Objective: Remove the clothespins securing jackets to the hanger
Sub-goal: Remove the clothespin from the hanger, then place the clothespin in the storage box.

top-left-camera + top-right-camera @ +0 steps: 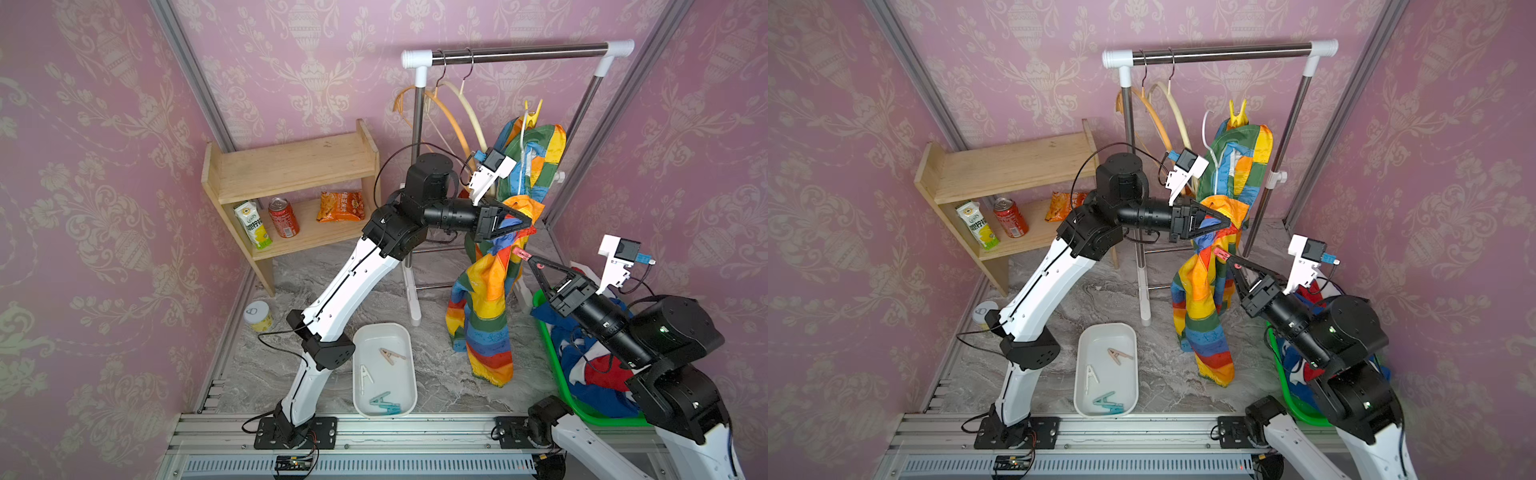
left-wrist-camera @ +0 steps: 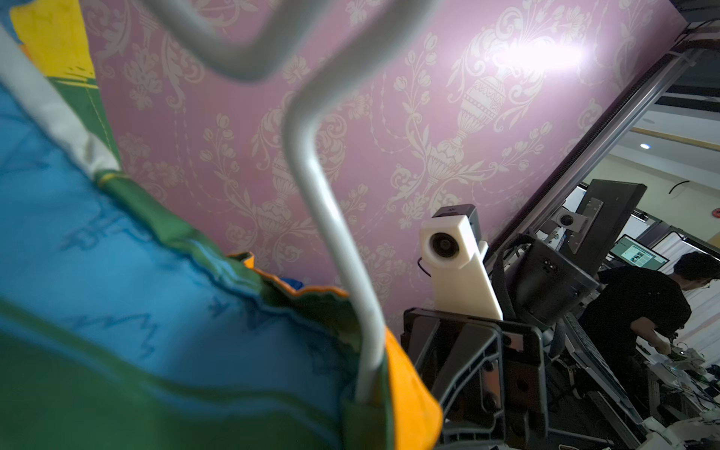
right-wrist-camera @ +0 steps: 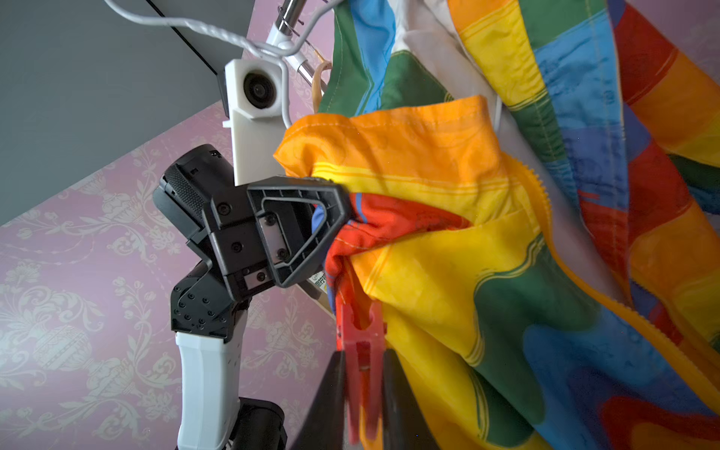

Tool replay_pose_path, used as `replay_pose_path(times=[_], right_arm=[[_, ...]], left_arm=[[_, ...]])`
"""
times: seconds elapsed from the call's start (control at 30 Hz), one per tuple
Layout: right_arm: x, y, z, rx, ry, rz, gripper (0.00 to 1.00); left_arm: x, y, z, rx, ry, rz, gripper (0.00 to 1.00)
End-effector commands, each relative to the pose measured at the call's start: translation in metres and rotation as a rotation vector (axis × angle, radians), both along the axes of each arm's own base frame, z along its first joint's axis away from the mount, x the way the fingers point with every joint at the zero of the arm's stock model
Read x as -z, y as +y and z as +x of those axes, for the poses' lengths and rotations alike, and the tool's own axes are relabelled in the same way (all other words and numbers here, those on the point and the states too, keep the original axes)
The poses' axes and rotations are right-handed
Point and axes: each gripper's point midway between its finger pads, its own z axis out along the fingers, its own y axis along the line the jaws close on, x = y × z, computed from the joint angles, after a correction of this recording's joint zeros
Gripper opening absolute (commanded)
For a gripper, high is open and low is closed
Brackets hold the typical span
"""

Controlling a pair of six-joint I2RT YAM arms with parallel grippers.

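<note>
The rainbow patchwork fabric jacket (image 1: pixel 486 316) was held clenched in the left gripper (image 1: pixel 528 220); the red plastic clothespin (image 3: pixel 362 339) was grasped by the right gripper (image 1: pixel 531 261).

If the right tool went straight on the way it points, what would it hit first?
The right tool already pinches the red clothespin; straight on, it would likely push into the rainbow jacket behind it.

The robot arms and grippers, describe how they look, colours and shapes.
The left arm and right arm have white link shells, black joints and thin black cables. The left gripper and right gripper have black triangular open-frame fingers; white camera mounts sit behind.
</note>
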Motion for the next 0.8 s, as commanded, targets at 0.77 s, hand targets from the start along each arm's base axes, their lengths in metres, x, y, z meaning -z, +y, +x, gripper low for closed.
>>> replay_pose_path(times=[0.77], right_arm=[[0.174,0.199,-0.005,-0.659,0.332,-0.675,0.0]], left_arm=[[-0.031,0.033,0.02,-0.157,-0.239,-0.042,0.0]])
